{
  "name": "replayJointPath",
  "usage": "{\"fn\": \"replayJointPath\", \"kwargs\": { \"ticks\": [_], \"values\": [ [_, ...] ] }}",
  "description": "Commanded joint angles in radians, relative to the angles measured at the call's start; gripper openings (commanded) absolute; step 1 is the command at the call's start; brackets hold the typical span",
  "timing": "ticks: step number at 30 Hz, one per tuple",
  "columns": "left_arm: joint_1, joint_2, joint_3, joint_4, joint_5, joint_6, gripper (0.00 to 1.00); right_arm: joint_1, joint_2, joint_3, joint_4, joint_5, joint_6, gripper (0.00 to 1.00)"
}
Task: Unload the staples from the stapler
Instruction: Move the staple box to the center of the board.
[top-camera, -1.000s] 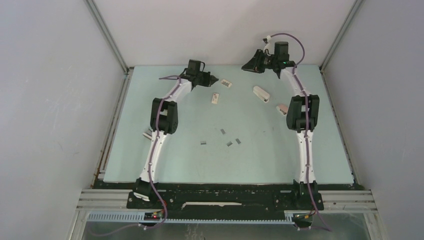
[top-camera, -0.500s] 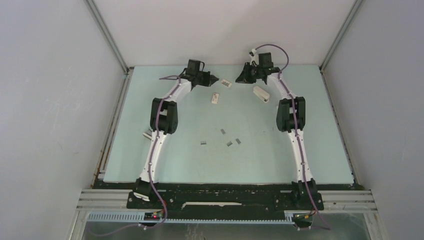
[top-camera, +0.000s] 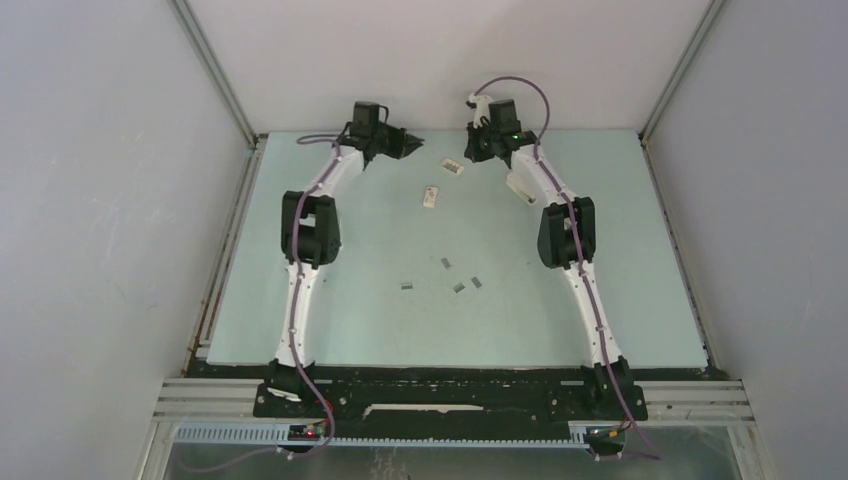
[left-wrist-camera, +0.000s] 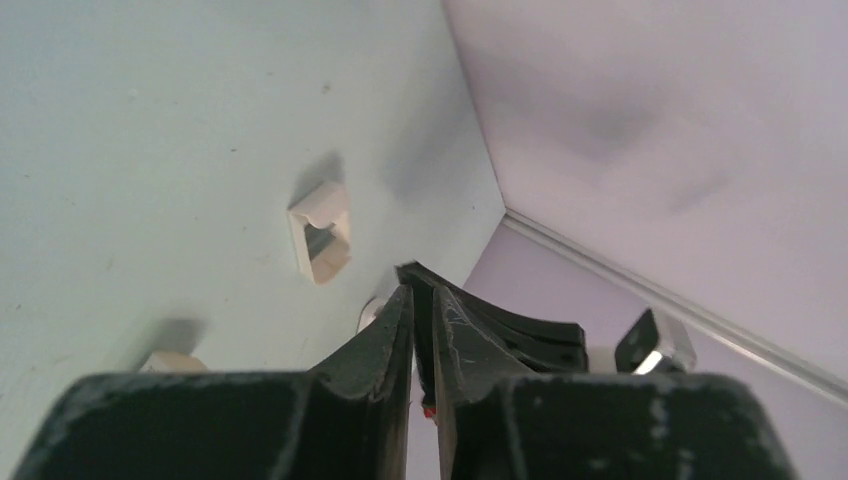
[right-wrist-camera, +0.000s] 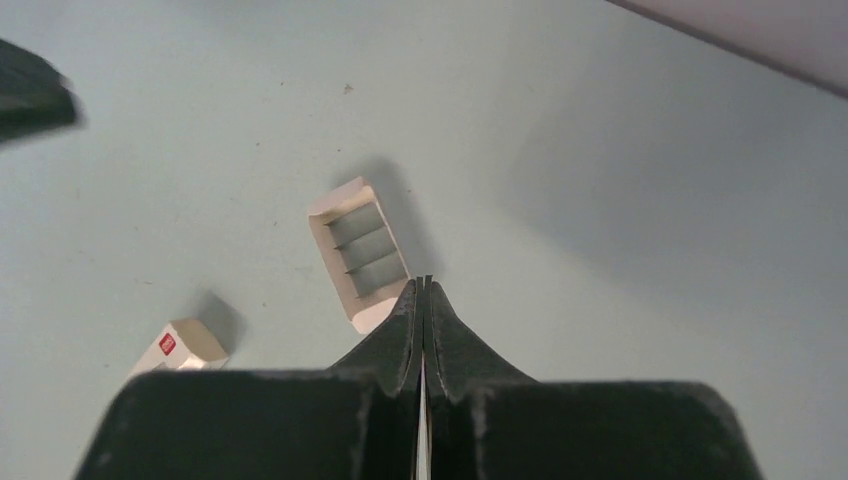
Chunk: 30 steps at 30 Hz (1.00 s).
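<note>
Four staples (top-camera: 445, 263) lie loose in the middle of the top view, Ben, well apart from both arms. Same count?

Same count, Ana. Higher in that frame, the left gripper (top-camera: 408, 145) and right gripper (top-camera: 468, 152) hang at the upper middle. A small open tray (top-camera: 453, 167) sits between them and slightly lower. The white stapler (top-camera: 518, 187) is right of the tray, partly under the right arm, and a small box (top-camera: 431, 196) lies below the tray.

And the left wrist view?

Its fingers (left-wrist-camera: 385, 340) stand a crack apart with nothing in the slit. The tray is up and left of the tips, untouched. I can make out no staples or stapler there.

Right wrist view?

Those fingers (right-wrist-camera: 400, 330) are pressed flat together, holding nothing. Their tips sit at the tray's lower right corner, though whether they touch it I cannot tell. The box, with a red mark, is at lower left, and a dark tip at the upper left edge is probably the other gripper.

So which step is this?

A gap between grasps, I'd judge — neither gripper is on the stapler, and strips already lie out on the table.

Next move?

If any strips remain inside, the right gripper must first open, then reach for the stapler. The left gripper would need to widen to help.
</note>
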<state>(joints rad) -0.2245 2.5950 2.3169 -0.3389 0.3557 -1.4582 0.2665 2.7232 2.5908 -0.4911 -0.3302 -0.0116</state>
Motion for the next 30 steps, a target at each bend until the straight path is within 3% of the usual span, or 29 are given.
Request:
{"fn": "replayJointPath", "kwargs": {
  "ticks": [1,11,18,30],
  "values": [
    [0.034,-0.193,-0.083,0.046,0.054,0.189,0.19,0.033,-0.032,0.003,0.042,0.142,-0.246,0.00],
    [0.056,-0.404,-0.356,0.024,0.071,0.479,0.27,0.073,0.025,0.001,0.117,0.253,-0.556,0.00],
    [0.068,-0.514,-0.547,0.119,0.096,0.519,0.28,0.084,0.042,-0.016,0.074,0.213,-0.727,0.01],
    [0.087,-0.588,-0.658,0.157,0.113,0.565,0.29,0.124,0.068,-0.048,0.084,0.171,-0.943,0.01]
  ]
}}
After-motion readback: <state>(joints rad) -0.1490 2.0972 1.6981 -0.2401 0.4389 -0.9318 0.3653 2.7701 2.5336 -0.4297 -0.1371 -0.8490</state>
